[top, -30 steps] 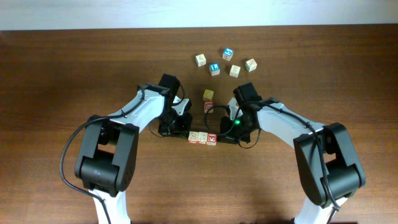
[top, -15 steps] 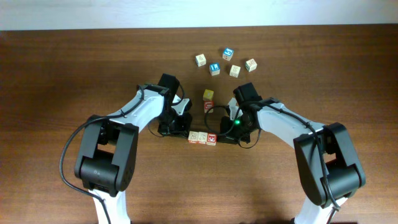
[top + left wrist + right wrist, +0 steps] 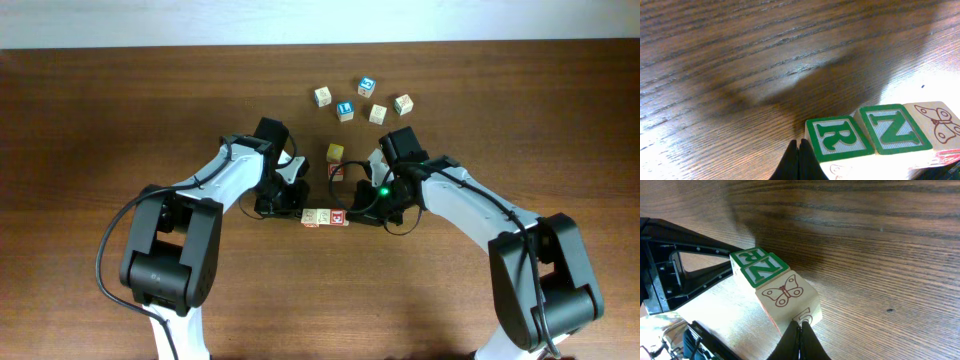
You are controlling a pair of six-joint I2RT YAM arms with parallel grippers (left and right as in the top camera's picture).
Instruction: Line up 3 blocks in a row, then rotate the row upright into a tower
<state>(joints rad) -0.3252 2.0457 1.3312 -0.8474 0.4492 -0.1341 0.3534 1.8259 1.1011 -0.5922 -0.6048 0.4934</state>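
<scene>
Three blocks lie in a touching row: one with a green R (image 3: 837,137), one with a green N (image 3: 895,129), and a butterfly one (image 3: 935,122). From overhead the row (image 3: 324,217) lies between the two arms, its red-faced block (image 3: 338,216) at the right end. My left gripper (image 3: 799,150) is shut, empty, its tips against the R block's outer side. My right gripper (image 3: 801,327) is shut too, its tips pressed on the butterfly block's (image 3: 787,297) end face. Overhead, the left gripper (image 3: 300,212) and right gripper (image 3: 352,214) flank the row.
A yellow cube (image 3: 335,152) and a red-edged cube (image 3: 337,171) sit just behind the row. Farther back lie two blue-faced cubes (image 3: 367,86) (image 3: 345,110) and three pale ones (image 3: 322,96) (image 3: 377,114) (image 3: 403,104). The left gripper's black body (image 3: 685,275) shows in the right wrist view.
The right arm has raised its gripper a little. The left arm has barely moved.
</scene>
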